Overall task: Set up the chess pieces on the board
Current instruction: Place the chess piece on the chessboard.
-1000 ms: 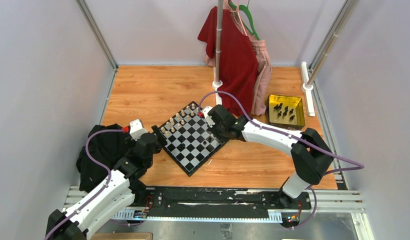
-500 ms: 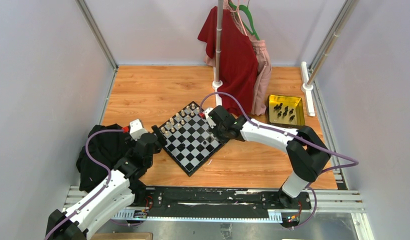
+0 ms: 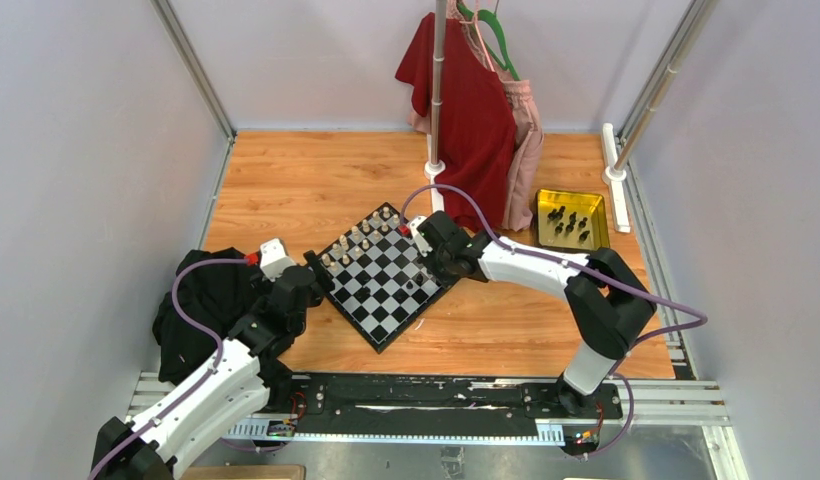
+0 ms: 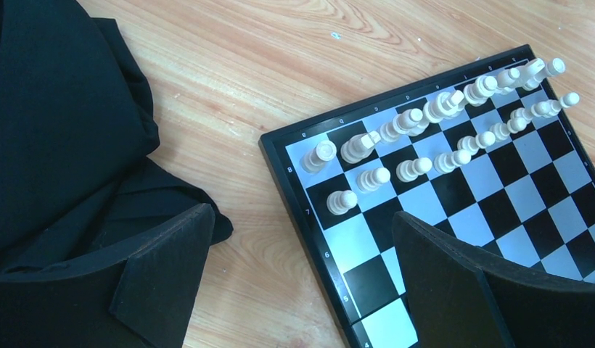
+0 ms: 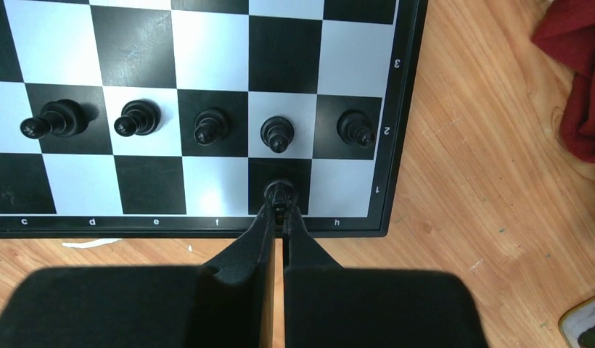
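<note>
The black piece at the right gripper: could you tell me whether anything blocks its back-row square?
Nothing visible does: the right gripper pinches the black piece right over that square, and the nearest other piece stands one row ahead.

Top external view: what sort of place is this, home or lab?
Most likely a lab test cell, not a home: plain grey panels in metal posts wall in the wooden table, and unrelated props share it, a chessboard and hanging clothes.
</note>
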### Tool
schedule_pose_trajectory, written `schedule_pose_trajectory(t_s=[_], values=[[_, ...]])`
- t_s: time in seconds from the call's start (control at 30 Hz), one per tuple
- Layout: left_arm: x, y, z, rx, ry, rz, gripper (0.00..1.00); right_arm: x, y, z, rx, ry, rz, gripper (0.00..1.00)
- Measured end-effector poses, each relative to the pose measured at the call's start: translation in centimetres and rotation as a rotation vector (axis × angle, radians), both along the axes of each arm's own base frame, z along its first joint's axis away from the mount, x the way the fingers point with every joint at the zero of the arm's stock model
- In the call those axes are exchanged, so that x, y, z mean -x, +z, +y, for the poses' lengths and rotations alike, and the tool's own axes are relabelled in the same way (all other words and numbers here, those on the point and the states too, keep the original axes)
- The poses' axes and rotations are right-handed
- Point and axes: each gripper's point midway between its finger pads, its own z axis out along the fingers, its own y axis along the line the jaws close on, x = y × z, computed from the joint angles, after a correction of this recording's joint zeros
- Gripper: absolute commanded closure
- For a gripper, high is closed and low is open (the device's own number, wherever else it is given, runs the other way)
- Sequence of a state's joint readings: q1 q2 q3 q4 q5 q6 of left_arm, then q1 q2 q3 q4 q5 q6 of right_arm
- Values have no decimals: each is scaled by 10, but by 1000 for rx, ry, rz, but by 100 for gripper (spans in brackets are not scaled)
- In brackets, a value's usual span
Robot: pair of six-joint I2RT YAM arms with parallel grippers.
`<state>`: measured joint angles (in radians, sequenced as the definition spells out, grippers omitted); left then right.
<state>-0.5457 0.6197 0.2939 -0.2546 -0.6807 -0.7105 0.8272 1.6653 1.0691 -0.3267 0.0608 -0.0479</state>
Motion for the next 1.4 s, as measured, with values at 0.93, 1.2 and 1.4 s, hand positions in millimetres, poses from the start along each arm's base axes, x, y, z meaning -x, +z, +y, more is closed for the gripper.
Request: schedule_pose_trajectory(t_s=[0.93,1.2,1.4], values=[[0,-3,0,-1,0,1,0,-2,-4,3,-11,-5,7,81],[0,-3,0,0,-1,2,0,-2,-4,3,-11,-6,7,70],[0,-3,0,-1,-1,2,0,-1,-1,3,-18,-7,6,68]])
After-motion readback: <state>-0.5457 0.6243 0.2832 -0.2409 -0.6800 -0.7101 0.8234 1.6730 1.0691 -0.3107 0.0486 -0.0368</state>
